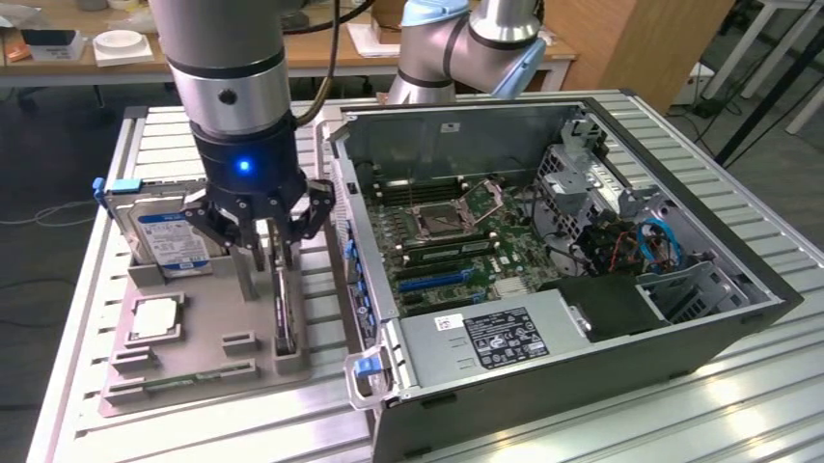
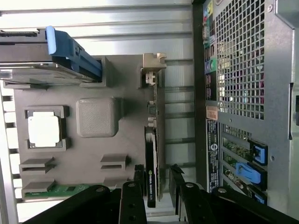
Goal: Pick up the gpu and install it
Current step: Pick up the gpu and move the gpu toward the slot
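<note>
Fingers [image 2: 138, 178] of my gripper [image 2: 157, 179] stand apart, one on each side of the gpu [image 2: 152, 154], with a gap showing on one side. The gpu stands on its long edge in a slot of the grey tray [image 2: 124, 140]. In the exterior view, the hard drive [image 1: 168, 241] stands at ten o'clock from the gpu, and the open computer case [image 1: 670, 333] lies at three o'clock.

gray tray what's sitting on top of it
On the tray: a blue-labelled hard drive, a processor chip, a green memory stick and the gpu standing on edge. The open gripper straddles the gpu, covering part of it.
</note>
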Controlling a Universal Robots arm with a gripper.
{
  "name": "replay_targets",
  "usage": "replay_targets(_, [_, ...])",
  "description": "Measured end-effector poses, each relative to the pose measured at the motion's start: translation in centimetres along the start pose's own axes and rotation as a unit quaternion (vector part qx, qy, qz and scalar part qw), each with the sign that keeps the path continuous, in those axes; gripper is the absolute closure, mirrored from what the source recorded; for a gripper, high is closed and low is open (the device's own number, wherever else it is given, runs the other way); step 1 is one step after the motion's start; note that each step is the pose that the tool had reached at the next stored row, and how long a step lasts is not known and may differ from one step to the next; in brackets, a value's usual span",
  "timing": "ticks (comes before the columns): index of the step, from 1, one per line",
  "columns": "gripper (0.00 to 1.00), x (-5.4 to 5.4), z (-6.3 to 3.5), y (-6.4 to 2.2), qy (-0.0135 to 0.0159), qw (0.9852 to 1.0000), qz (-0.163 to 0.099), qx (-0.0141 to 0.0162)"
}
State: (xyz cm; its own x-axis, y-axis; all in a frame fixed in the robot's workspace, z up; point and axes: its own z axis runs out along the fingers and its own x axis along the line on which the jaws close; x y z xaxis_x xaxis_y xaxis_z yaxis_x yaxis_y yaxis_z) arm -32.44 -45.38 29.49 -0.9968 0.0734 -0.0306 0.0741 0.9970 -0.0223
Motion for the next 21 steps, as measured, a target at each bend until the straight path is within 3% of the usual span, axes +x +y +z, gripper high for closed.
replay_targets(21, [0.64, 0.1, 2.73, -0.11, -0.0008, 1.0, -0.005, -0.0001])
